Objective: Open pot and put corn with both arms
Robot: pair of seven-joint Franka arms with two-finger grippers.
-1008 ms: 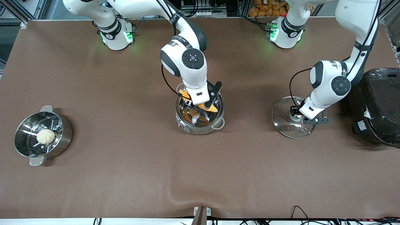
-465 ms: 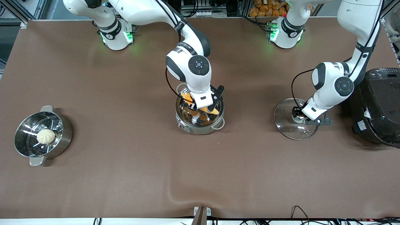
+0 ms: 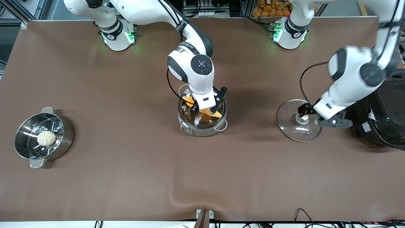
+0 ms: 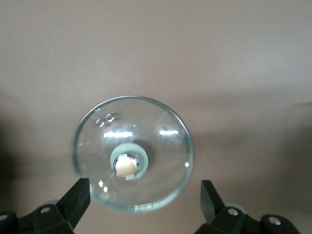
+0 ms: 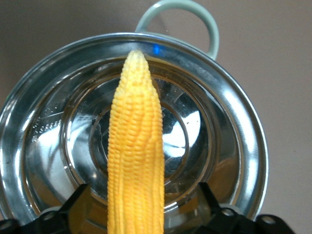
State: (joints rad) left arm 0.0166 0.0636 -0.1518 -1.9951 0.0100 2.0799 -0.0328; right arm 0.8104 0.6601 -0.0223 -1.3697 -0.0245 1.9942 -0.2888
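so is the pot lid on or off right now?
Off. The glass lid lies flat on the table toward the left arm's end, apart from the open pot, with the left gripper over it, jaws open.

text: none legible — rice cooker (image 3: pixel 387 107) label | too small to read

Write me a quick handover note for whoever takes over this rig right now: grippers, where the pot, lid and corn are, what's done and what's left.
Right gripper: over the open pot, with the corn between its fingers; they have let go.
Left gripper: open, above the lid's knob, not holding it.
The lid lies flat on the table toward the left arm's end, beside the black rice cooker.
Done: pot opened, lid set down, corn put in the pot.
Left: withdraw the right arm.
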